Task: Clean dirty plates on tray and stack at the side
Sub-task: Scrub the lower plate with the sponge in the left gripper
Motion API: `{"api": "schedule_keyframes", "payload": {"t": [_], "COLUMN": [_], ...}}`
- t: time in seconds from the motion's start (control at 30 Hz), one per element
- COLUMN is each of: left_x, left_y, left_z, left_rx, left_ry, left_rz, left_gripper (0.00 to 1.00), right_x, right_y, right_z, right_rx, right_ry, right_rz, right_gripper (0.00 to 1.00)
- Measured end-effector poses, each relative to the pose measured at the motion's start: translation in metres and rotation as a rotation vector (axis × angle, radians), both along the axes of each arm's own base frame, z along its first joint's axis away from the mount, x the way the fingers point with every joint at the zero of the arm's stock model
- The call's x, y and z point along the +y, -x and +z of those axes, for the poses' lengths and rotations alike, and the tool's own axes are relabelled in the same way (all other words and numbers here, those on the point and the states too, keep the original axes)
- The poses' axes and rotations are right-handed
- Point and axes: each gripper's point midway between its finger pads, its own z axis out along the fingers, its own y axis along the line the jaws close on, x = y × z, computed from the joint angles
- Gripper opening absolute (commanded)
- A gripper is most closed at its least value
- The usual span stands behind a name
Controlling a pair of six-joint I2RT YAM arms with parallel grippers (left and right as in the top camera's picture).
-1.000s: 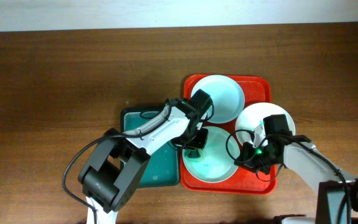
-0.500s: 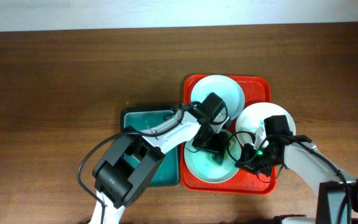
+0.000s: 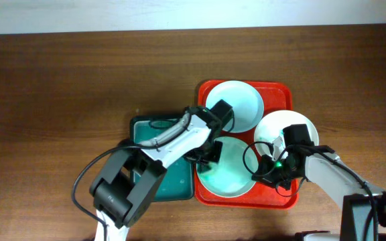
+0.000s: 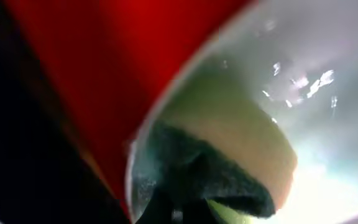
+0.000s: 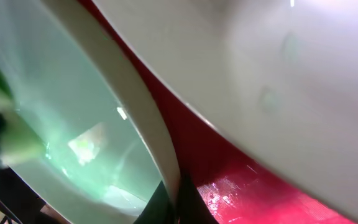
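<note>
Overhead is showing the layout: the red tray (image 3: 285,92) is lying on the wooden table (image 3: 79,80), with a dark teal tray (image 3: 173,182) just beside its left edge. Three plates are sitting on the red tray. The back plate (image 3: 241,102) is occupying the far end. The right plate (image 3: 268,127) is hanging out over the tray's right rim. The front plate (image 3: 233,177), tinted pale green, is filling the near left corner.

The left gripper (image 3: 210,152) is reaching down over the front plate's left rim, and the right gripper (image 3: 268,173) is sitting at that plate's right rim. From above, the arms are hiding both sets of fingertips, so this view is not telling how either pincer stands.

Left wrist is supplying what overhead is hiding: a sponge (image 4: 235,146), yellow-green with a dark scouring layer, is pressing against the inside of the front plate (image 4: 319,93) near its rim, with the red tray (image 4: 104,62) beyond. The picture is blurred, but the sponge is sitting right at the fingertips, and the left pincer appears to be clamped on it.

Right wrist is showing the other side. The right gripper (image 5: 174,202) is pinching the rim of the front plate (image 5: 73,87), one dark finger on each side of the rim. The right plate (image 5: 266,74) is leaning over this rim, with a strip of red tray (image 5: 247,186) showing between them. The sponge (image 5: 5,130) is just peeking in at the left edge.
</note>
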Motion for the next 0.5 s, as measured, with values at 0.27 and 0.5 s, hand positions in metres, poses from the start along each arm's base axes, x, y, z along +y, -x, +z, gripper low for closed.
{"api": "schedule_keyframes", "payload": {"t": [0.27, 0.5], "left_x": [-0.075, -0.106], "left_y": [-0.021, 0.018], "left_z": [0.007, 0.009], "left_rx": [-0.138, -0.092], "left_ry": [0.281, 0.327], "left_rz": [-0.069, -0.200], "left_gripper": [0.00, 0.00], "right_x": [-0.002, -0.002], "right_y": [-0.001, 0.000], "right_z": [0.000, 0.000], "right_rx": [0.011, 0.007], "right_ry": [0.002, 0.003], "right_rz": [-0.025, -0.018], "right_gripper": [0.05, 0.05]}}
